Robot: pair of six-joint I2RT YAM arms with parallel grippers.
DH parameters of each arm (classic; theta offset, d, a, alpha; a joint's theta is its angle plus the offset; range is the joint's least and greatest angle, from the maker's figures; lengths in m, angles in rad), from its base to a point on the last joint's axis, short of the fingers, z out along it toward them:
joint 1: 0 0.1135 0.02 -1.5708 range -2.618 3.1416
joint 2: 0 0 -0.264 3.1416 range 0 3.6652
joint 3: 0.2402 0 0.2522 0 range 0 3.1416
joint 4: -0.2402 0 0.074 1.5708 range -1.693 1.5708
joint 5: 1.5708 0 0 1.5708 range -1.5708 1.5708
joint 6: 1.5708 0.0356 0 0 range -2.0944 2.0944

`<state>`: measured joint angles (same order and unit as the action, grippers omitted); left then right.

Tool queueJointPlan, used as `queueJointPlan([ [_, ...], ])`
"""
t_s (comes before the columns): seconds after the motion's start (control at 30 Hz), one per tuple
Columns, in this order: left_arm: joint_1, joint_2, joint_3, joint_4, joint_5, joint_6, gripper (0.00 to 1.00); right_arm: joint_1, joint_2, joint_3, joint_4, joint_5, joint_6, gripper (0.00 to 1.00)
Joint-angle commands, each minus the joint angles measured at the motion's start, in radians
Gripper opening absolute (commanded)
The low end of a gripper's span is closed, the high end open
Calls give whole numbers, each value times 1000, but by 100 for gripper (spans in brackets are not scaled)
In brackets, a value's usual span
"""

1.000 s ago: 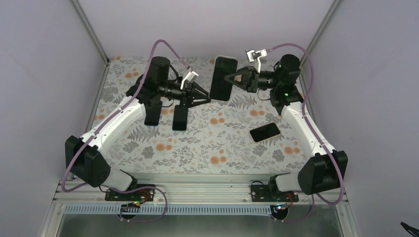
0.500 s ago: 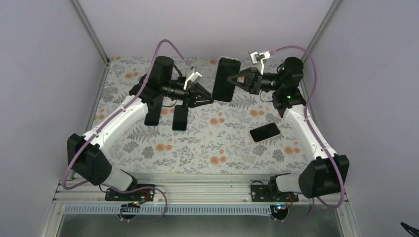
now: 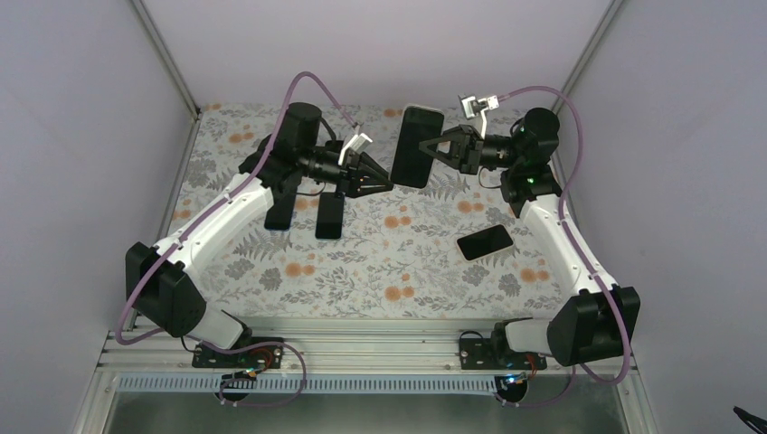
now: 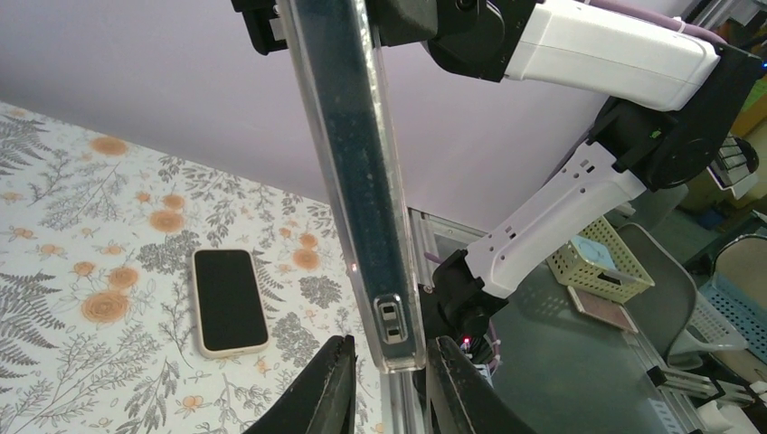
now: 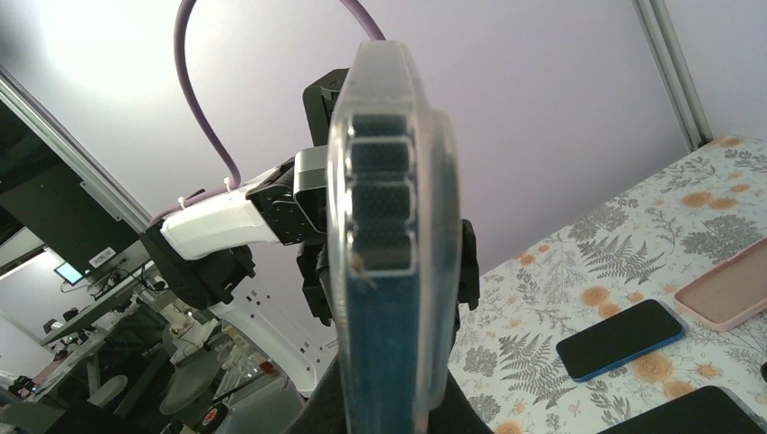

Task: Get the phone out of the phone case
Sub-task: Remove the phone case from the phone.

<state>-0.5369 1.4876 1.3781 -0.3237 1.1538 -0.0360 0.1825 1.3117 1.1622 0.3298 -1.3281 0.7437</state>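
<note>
A dark blue phone [image 3: 417, 145] in a clear phone case [image 4: 395, 336] hangs upright in the air over the back of the table. My right gripper [image 3: 436, 147] is shut on its right side, and in the right wrist view the phone [image 5: 384, 271] rises edge-on out of that gripper [image 5: 389, 389]. My left gripper [image 3: 389, 183] has come in from the left at the phone's lower end. In the left wrist view that gripper [image 4: 394, 341] straddles the case's bottom corner. It is narrowly open, with a gap showing at the left finger [image 4: 336, 380].
A phone in a cream case [image 4: 231, 298] lies face up on the floral cloth, front right of centre [image 3: 485, 242]. Two dark phones or cases [image 3: 279, 210] [image 3: 329, 215] lie under the left arm. A pink case [image 5: 733, 294] and a blue phone [image 5: 620, 339] show in the right wrist view.
My left gripper has moved right toward the phone's lower end and narrowed its jaws round it. The right arm has shifted the held phone slightly right.
</note>
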Motion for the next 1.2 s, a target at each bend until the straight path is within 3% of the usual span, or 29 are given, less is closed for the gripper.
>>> queueJointPlan([
  [0.0, -2, -20, 12, 14, 34, 30, 20, 0, -22, -1, 66, -14, 28, 4],
  [1.17, 28, 28, 26, 12, -82, 0, 8, 0, -68, -49, 188, -70, 120, 4],
])
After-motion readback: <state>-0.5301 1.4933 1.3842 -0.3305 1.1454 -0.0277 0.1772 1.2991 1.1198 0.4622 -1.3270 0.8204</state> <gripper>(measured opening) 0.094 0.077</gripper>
